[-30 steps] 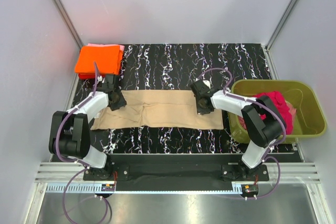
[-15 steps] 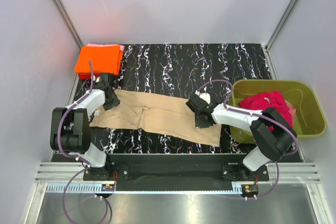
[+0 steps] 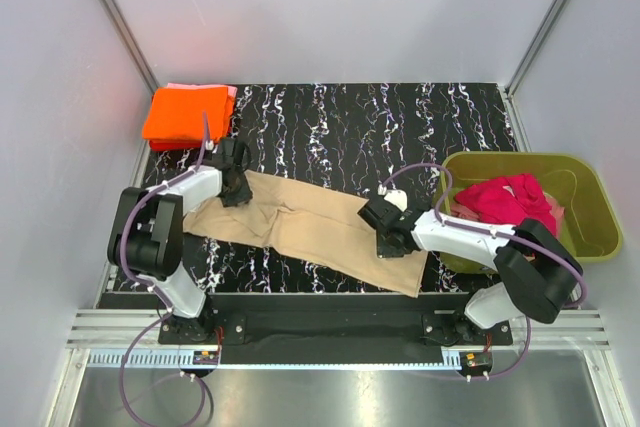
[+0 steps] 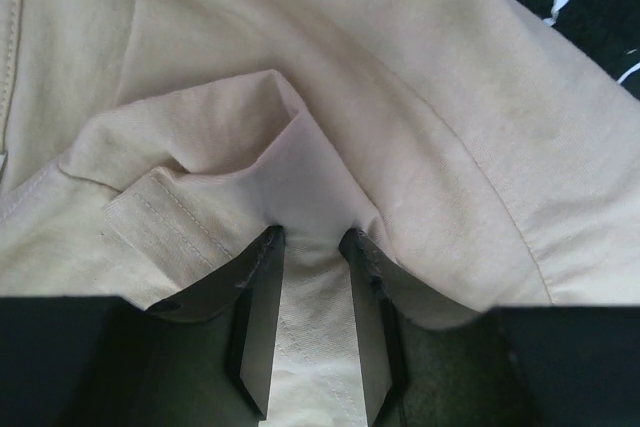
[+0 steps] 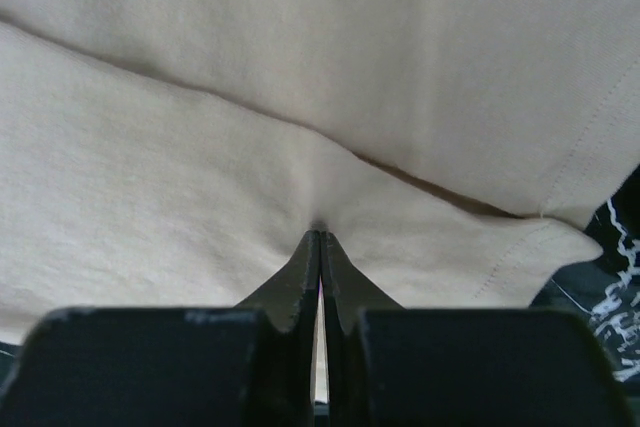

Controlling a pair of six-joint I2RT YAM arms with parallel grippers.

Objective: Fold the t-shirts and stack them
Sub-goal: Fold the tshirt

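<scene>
The tan t-shirt (image 3: pixel 310 229), folded into a long strip, lies slantwise on the black marbled table (image 3: pixel 380 127). My left gripper (image 3: pixel 235 190) presses on its far left end; in the left wrist view a bunch of tan cloth (image 4: pixel 400 97) fills the gap between the fingers of the left gripper (image 4: pixel 312 237). My right gripper (image 3: pixel 383 237) pinches the strip near its near right end, the right gripper (image 5: pixel 320 232) shut tight on a pucker of the tan cloth (image 5: pixel 300 67). The folded orange t-shirt (image 3: pixel 188 112) sits on a pink one (image 3: pixel 232 93) at the far left. The magenta-red t-shirt (image 3: pixel 510 197) lies crumpled in the tub.
An olive-green plastic tub (image 3: pixel 520 156) stands at the table's right edge, close behind the right arm. Grey walls and metal posts enclose the table on three sides. The arms' bases are bolted along the near edge.
The right gripper has pulled its end of the tan shirt toward the near edge. The left gripper moved slightly right. The strip has turned from level to slanted.
</scene>
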